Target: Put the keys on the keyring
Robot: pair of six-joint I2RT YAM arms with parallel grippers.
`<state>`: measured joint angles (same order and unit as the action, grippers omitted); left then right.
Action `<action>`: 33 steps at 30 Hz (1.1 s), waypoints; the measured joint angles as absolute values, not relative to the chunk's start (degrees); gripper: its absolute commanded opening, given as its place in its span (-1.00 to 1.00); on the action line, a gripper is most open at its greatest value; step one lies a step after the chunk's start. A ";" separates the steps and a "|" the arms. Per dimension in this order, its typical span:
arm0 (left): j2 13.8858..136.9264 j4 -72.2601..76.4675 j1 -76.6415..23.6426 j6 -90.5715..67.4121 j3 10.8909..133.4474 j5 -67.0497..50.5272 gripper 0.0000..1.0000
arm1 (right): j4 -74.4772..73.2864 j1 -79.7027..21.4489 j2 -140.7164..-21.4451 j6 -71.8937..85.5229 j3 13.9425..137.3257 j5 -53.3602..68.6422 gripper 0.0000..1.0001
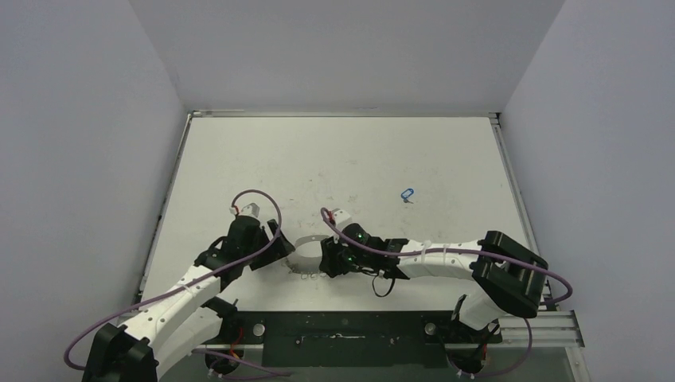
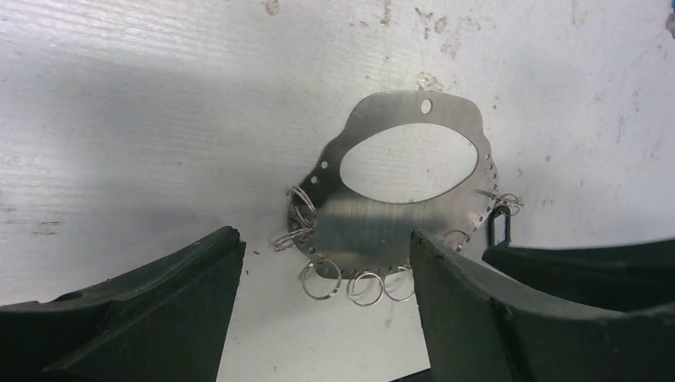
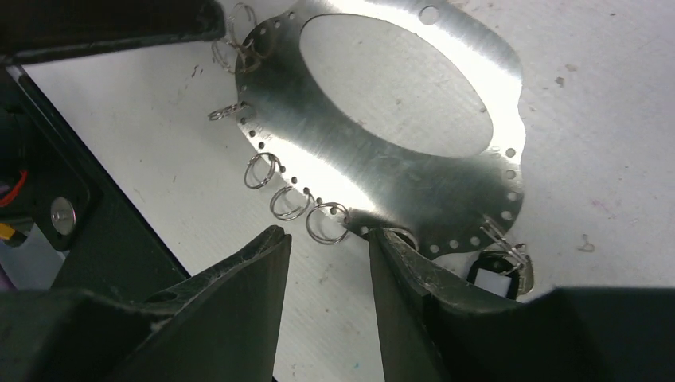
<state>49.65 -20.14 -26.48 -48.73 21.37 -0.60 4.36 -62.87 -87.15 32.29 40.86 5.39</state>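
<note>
The worktop (image 1: 358,151) is broad and white, and both arms lean in over its 6 o'clock side, where the keyring (image 1: 306,253) lies flat. The left tool (image 1: 275,248) comes from 9 o'clock with jaws well apart, straddling the plate without clamping it, likely to steady it. The right tool (image 1: 328,259), from 3 o'clock, has a narrower gap with nothing in it, poised by the wire loops (image 3: 290,203). The dark-headed key (image 2: 499,227) touches the rim at 4 o'clock; whether it is threaded I cannot tell. The blue key (image 1: 407,193) waits at 2 o'clock, well apart.
</note>
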 measured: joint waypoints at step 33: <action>60.75 -10.79 -62.72 -26.26 26.28 12.80 0.21 | 6.26 -43.72 -75.31 34.63 31.77 16.86 -0.12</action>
